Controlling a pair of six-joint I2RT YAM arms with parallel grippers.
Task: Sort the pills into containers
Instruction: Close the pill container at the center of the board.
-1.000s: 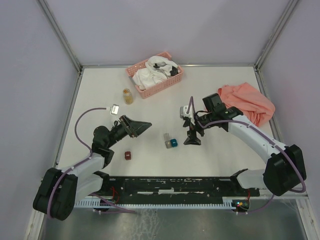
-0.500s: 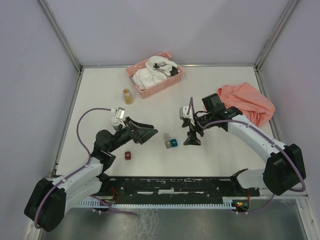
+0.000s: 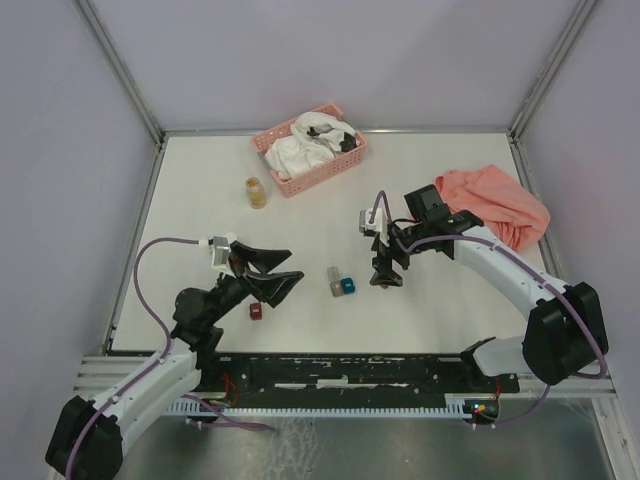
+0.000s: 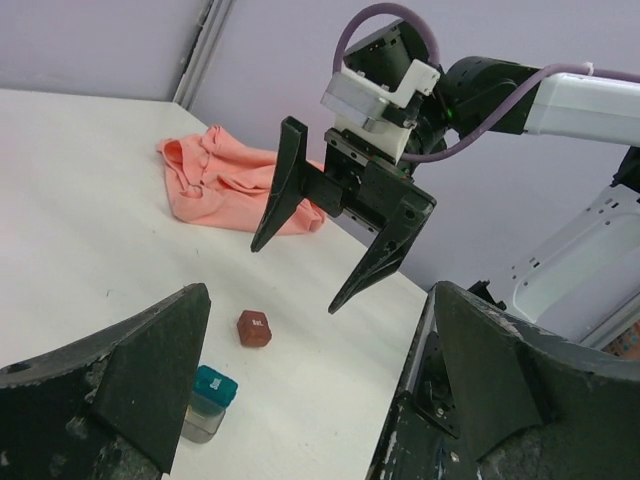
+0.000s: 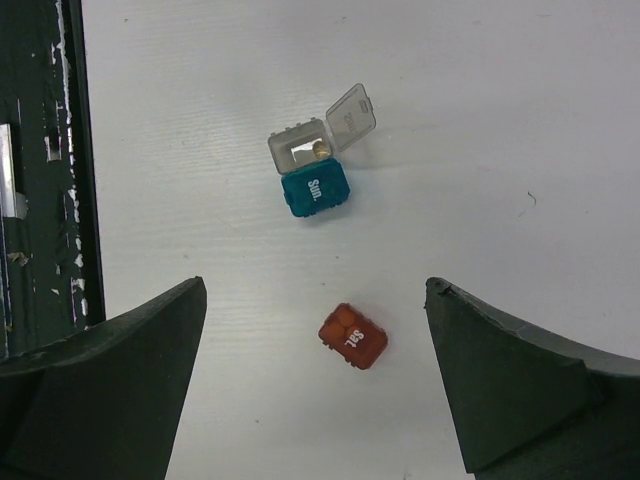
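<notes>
The pills show as a golden mass in a small clear jar [image 3: 257,192] at the back left. One dark red container [image 3: 256,311] lies just below my open left gripper [image 3: 283,269]. The grey container [image 3: 334,283] and the teal container [image 3: 348,286] sit side by side mid-table. In the right wrist view the grey container [image 5: 312,141] has its lid up with one pill [image 5: 320,149] inside, and the teal container [image 5: 314,190] touches it. My right gripper [image 5: 315,385] hangs open above a second dark red container [image 5: 353,337]. The left wrist view shows my left gripper [image 4: 315,400] open and empty.
A pink slatted basket [image 3: 310,150] with white cloths stands at the back. A salmon cloth [image 3: 495,205] lies bunched at the right. The black rail [image 3: 350,372] runs along the near edge. Frame posts rise at the back corners.
My left arm has drawn back toward the near left, its gripper now over the left red container with jaws wider apart. The right gripper has shifted only slightly.
</notes>
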